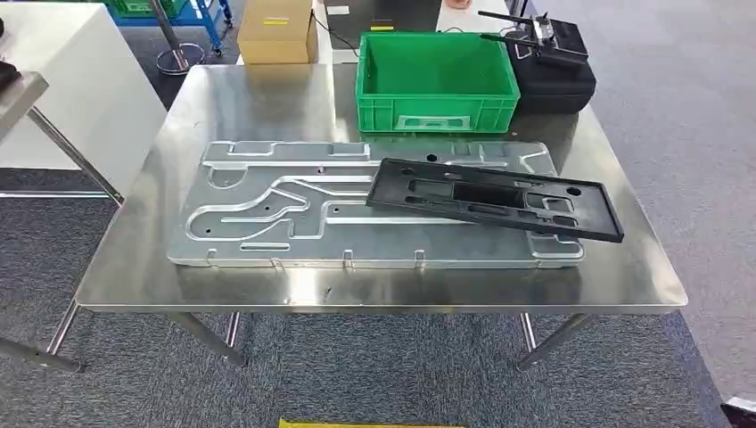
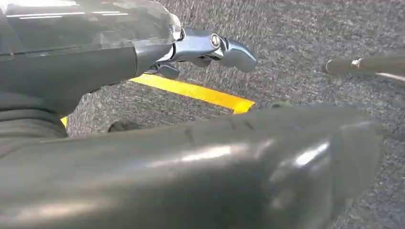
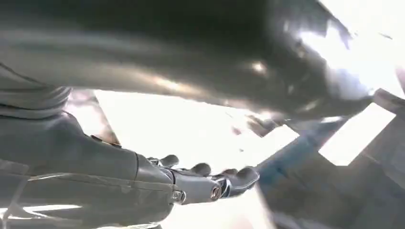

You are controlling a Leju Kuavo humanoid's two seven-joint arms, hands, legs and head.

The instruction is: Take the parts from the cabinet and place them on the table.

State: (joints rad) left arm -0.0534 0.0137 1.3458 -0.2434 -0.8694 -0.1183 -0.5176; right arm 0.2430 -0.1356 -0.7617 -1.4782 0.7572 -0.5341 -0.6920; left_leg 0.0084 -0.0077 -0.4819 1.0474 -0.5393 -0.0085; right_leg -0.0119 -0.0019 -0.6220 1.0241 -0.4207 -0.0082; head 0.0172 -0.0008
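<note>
A steel table (image 1: 267, 107) fills mid-frame, carrying a silver plate (image 1: 267, 209) at centre and a green bin (image 1: 437, 85) at top.

Right hand (image 3: 210, 183) blurred against glare

Left robot hand (image 2: 143, 119): grey ribbed cover, thick glossy grey thumb (image 2: 215, 167), and a silver metal finger link with a round screw. Right robot hand (image 3: 157, 157): matching grey cover, dark rounded fingertips (image 3: 200, 169), silver screwed link.
</note>
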